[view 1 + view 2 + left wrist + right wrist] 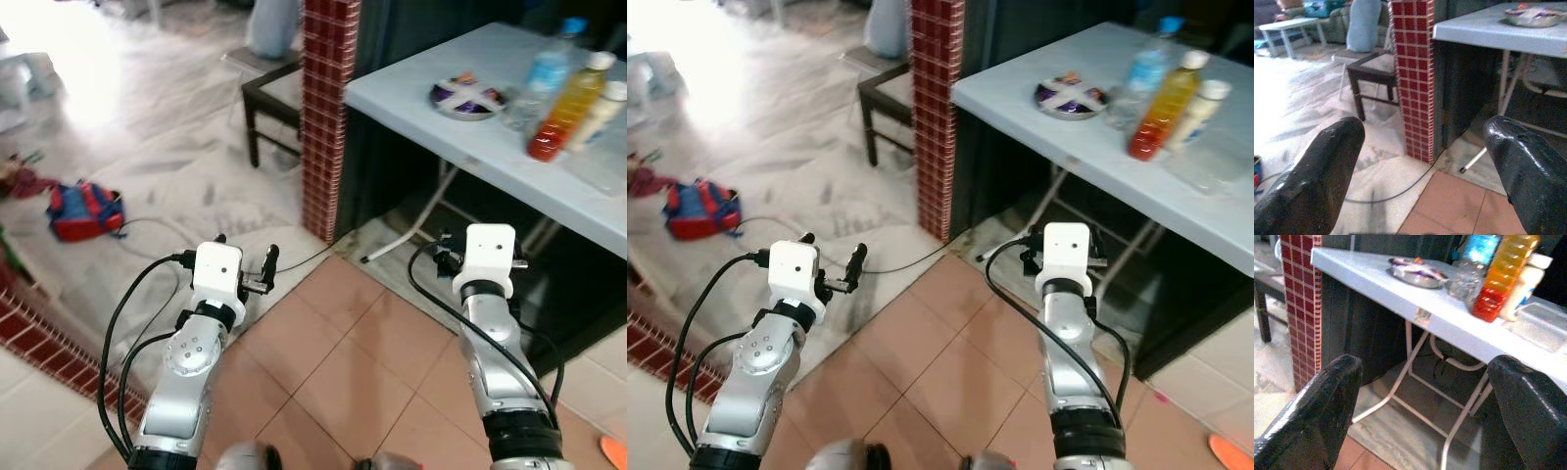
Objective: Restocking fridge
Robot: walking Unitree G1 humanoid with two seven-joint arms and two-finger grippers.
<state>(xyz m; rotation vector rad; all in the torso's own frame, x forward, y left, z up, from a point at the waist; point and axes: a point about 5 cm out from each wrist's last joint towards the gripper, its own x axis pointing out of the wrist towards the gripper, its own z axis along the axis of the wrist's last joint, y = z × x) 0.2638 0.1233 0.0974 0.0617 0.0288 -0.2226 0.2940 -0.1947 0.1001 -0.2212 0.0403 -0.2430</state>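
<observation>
On the pale blue folding table [421,93] at the right stand an orange-drink bottle [566,108], a blue-capped water bottle [544,73] and a white bottle [600,113]. A round metal dish [468,96] of wrapped items sits beside them, and a clear box [1540,323] lies at the table's near side. My left gripper [245,253] is held a little above table height, open and empty, facing the brick pillar. My right gripper [1422,396] is also open and empty, short of the table's edge and a little higher than its top, pointing toward the bottles.
A red brick pillar [328,117] rises at the table's left corner, with a dark stool [269,98] behind it. A red and blue bag [86,211] and a cable [294,262] lie on the marble floor. A low brick ledge [49,352] runs at the lower left.
</observation>
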